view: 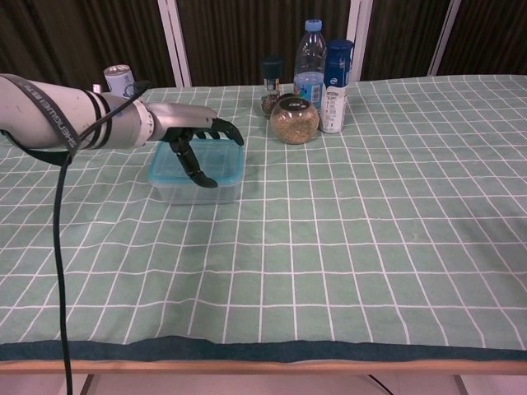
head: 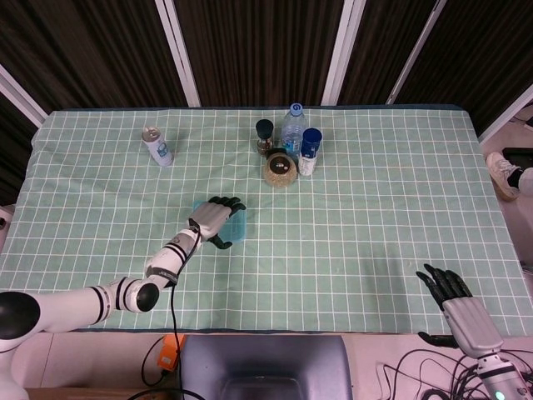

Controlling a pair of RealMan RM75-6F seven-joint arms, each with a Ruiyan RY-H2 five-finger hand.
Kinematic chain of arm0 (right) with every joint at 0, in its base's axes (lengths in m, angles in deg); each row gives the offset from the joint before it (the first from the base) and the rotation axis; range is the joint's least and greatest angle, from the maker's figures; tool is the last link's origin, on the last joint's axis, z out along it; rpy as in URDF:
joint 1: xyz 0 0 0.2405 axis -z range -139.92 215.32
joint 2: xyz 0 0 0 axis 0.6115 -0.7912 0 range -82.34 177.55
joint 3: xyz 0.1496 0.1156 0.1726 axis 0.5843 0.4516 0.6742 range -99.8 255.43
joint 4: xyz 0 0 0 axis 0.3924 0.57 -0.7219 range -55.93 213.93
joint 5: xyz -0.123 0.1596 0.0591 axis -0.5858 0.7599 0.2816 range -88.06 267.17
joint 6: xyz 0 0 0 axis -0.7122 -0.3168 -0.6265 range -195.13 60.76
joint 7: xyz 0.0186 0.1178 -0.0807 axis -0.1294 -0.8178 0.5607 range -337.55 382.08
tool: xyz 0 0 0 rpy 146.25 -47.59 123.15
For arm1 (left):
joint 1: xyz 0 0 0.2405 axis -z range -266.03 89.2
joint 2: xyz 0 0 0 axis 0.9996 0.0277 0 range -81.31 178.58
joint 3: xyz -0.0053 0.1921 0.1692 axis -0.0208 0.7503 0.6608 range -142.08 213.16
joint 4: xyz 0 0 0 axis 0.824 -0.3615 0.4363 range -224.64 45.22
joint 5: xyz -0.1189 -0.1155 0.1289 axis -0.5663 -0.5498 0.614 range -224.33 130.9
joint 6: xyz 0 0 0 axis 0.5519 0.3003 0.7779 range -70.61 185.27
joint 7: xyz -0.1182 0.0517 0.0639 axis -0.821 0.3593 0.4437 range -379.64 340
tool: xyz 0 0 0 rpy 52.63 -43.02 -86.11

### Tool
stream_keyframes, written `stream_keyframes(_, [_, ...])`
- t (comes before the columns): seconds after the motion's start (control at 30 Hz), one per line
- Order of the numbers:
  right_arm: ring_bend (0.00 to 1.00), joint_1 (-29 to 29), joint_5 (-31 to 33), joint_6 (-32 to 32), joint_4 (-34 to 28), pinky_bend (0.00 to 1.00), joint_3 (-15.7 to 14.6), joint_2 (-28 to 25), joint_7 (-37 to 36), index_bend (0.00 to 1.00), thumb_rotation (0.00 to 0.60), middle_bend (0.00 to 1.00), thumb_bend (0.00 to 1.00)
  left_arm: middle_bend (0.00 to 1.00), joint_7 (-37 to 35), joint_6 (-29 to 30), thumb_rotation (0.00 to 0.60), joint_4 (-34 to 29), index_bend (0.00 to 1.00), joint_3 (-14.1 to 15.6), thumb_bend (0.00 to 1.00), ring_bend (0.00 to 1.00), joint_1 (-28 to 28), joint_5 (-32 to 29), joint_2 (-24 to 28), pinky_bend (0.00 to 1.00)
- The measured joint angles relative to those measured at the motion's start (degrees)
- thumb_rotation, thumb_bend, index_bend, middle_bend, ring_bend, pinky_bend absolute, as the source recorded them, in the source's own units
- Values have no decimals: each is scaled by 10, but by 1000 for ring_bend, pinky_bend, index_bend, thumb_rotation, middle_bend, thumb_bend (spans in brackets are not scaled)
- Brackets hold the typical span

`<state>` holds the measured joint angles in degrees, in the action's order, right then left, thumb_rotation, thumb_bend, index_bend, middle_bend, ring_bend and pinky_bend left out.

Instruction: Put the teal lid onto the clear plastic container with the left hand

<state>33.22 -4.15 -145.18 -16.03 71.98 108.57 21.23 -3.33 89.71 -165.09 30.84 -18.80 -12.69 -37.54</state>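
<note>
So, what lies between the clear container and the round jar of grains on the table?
Only bare checked cloth lies between the container and the grain jar; the chest view shows it best.

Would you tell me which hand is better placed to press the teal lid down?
Left. The left hand is over the teal lid; the right hand sits at the table's near edge.

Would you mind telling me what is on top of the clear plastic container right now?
The teal lid sits on the clear plastic container, with the left hand over it, fingers spread. Actual contact and the container's inside cannot be seen.
</note>
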Motion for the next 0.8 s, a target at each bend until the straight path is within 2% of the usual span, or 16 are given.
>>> stream_keyframes(0.8, [0, 0, -1, -1, 0, 0, 0, -2, -3, 0, 600, 0, 189, 249, 12, 10, 600, -8, 167, 11, 278, 747, 15, -22, 2, 820])
